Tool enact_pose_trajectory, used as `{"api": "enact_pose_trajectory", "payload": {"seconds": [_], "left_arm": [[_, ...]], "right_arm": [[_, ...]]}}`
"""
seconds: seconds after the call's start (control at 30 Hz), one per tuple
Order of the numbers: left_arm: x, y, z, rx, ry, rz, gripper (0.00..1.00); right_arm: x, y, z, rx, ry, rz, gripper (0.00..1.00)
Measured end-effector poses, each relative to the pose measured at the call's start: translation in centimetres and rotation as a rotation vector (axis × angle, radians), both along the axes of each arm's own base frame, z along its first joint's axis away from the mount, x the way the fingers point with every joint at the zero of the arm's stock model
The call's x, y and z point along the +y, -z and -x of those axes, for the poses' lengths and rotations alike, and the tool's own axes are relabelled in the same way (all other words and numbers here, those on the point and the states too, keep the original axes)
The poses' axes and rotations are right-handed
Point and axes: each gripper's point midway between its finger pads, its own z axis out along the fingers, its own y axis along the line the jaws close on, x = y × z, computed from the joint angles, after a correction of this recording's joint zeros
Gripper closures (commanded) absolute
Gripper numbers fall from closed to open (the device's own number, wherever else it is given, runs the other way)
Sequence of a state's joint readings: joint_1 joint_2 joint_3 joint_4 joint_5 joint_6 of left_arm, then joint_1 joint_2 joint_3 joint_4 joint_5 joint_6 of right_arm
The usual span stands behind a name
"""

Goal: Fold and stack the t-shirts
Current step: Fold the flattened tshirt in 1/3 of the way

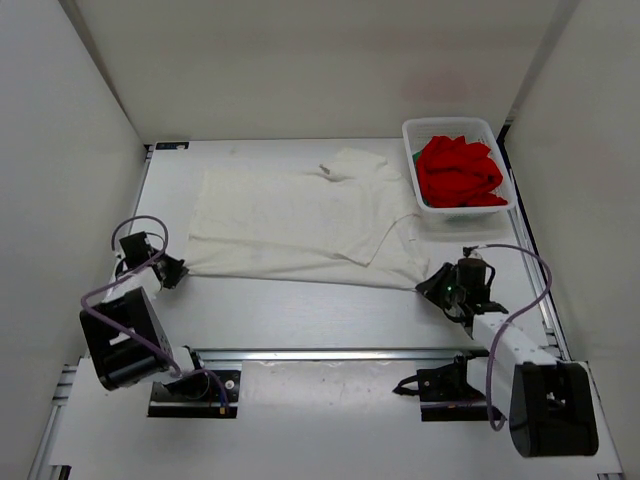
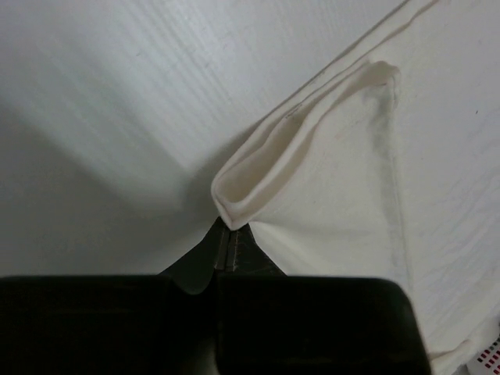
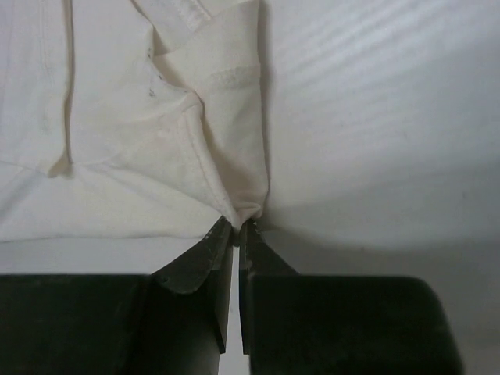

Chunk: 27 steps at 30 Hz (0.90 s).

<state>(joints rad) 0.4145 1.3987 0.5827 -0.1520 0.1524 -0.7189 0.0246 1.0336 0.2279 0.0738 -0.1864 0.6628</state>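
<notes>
Top external: white t-shirt (image 1: 290,225) lies spread flat, sideways, mid-tabletop (image 1: 300,312), hem end toward the left arm, sleeves toward the right arm. Red t-shirt (image 1: 458,172) sits crumpled in the basket (image 1: 452,122) at the far right, just beside the white one's sleeve end. Green shirt barely visible from here. Left gripper (image 1: 170,268) is at the near-left corner of the white shirt and right gripper (image 1: 432,283) at the near-right corner. Left wrist view: left gripper (image 2: 226,238) is pinched tight on the hem corner, with cloth (image 2: 351,195) rolled into a small loop right above the tips. Right wrist view: right gripper (image 3: 237,230) is clamped on a bunched corner where seams meet, and the fabric (image 3: 141,156) puckers up from the pinch. Handling, my read: light, limp, thin knit with zero stiffness, so it will sag and drape between the two holds and drag on the surface. Not fragile or slippery, but a thin pinch can slide off, so the doubled hem and seams are the best bite points. Corners as held look right for a fold away from the arms. Keep tension even or the edge will skew. Look: off-white, plain, lightly wrinkled, small tag at the far edge.
</notes>
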Motion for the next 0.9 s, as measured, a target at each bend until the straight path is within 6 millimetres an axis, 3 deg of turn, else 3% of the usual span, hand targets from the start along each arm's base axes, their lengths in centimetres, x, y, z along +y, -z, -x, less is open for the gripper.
{"api": "enact_pose_trajectory", "payload": {"seconds": [0.13,0.2,0.23,0.27,0.3,0.43,0.57,0.67,0.8,0.87,0.9], "left_arm": [[-0.4,-0.3,2.8,0.034,-0.014,-0.04,1.0],[-0.6,-0.5,4.2,0.065,-0.019,-0.073,0.99],[-0.8,-0.5,4.8,0.077,-0.019,-0.08,0.9],[-0.8,-0.5,5.4,0.094,-0.02,-0.083,0.76],[-0.7,-0.4,5.9,0.113,-0.025,-0.086,0.7],[-0.7,-0.6,7.0,0.181,-0.028,-0.093,0.39],[-0.7,-4.0,4.4,0.133,0.025,-0.173,0.37],[-1.9,-8.1,0.9,-0.004,0.127,-0.277,0.39],[-6.8,-11.6,-1.9,-0.189,0.311,-0.311,0.46],[-10.4,-11.4,-2.6,-0.216,0.421,-0.301,0.54],[-13.0,-10.9,-2.8,-0.224,0.5,-0.285,0.54]], "right_arm": [[0.2,0.0,2.6,0.007,-0.001,-0.032,1.0],[0.3,-0.1,3.7,0.005,-0.001,-0.039,0.95],[0.3,-0.2,4.1,0.001,0.001,-0.042,0.91],[0.3,-0.3,4.3,-0.004,0.003,-0.045,0.81],[0.5,-0.4,4.6,-0.006,0.0,-0.05,0.68],[0.7,-0.5,5.1,0.022,-0.019,-0.04,0.55],[0.7,-2.0,4.5,0.027,-0.043,-0.009,0.56],[1.6,-4.5,3.2,-0.028,-0.106,0.039,0.77],[5.8,-5.9,1.5,-0.057,-0.28,0.06,1.0],[8.3,-5.5,0.9,-0.048,-0.369,0.05,1.0],[9.2,-4.6,0.8,-0.015,-0.4,0.056,0.94]]}}
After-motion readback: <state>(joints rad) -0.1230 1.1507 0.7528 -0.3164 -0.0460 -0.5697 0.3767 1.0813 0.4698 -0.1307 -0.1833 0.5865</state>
